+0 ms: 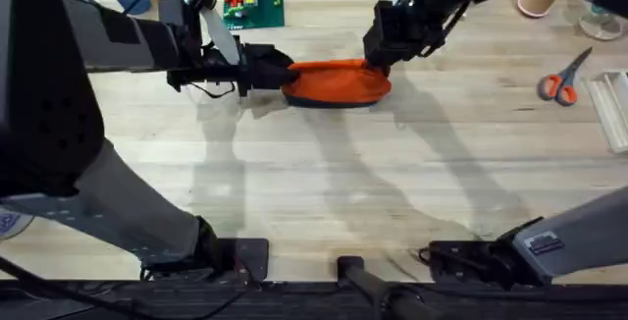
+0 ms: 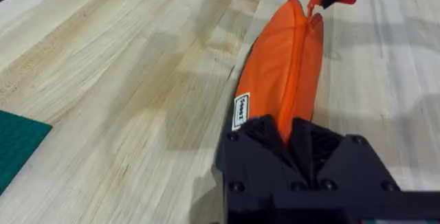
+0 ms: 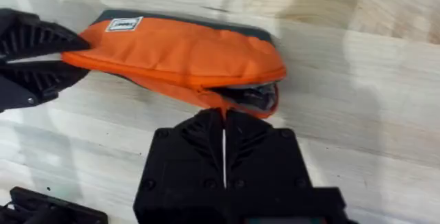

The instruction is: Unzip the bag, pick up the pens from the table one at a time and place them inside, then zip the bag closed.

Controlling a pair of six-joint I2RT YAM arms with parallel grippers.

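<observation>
The orange bag point(image 1: 339, 82) lies on the table point(image 1: 324, 183) at centre back, its navy base showing along one side point(image 3: 185, 19). My left gripper point(image 1: 283, 75) is shut on the bag's left end point(image 2: 287, 131). My right gripper point(image 1: 378, 60) is at the right end, shut on the orange zipper pull point(image 3: 223, 114). The zipper point(image 2: 297, 52) runs closed along most of the top. A small dark gap point(image 3: 251, 95) stays open by the pull. The pens are out of view.
Orange-handled scissors point(image 1: 564, 82) lie at the right, with a white object point(image 1: 613, 109) at the table's right edge. A green board point(image 1: 253, 4) sits at the back left; a cup point(image 1: 538, 4) and a glass point(image 1: 601, 21) at the back right.
</observation>
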